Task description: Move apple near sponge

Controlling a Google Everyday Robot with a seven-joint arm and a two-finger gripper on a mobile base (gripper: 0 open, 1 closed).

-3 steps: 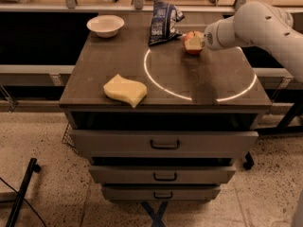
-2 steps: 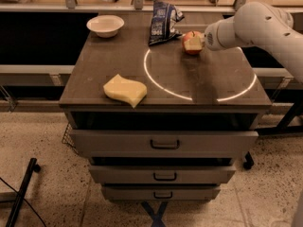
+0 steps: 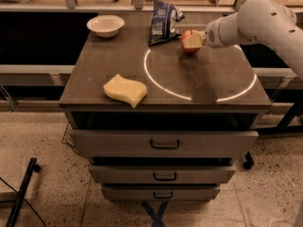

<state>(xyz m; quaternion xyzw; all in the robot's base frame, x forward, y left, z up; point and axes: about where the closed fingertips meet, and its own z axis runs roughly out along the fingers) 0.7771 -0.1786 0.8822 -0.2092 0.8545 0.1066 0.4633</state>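
Gripping the apple (image 3: 185, 45), the end effector (image 3: 192, 41) hangs beside a bag (image 3: 163, 19) (print unreadable), far from the sponge (image 3: 125, 90).

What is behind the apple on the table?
Behind the apple shows only bare table top up to its back edge; the blue snack bag lies to its left, apart. The claw grips the apple from the right, and one pale finger covers part of it.

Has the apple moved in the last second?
No. The apple, held in the gripper, is in the same spot right of the blue bag, far from the sponge.
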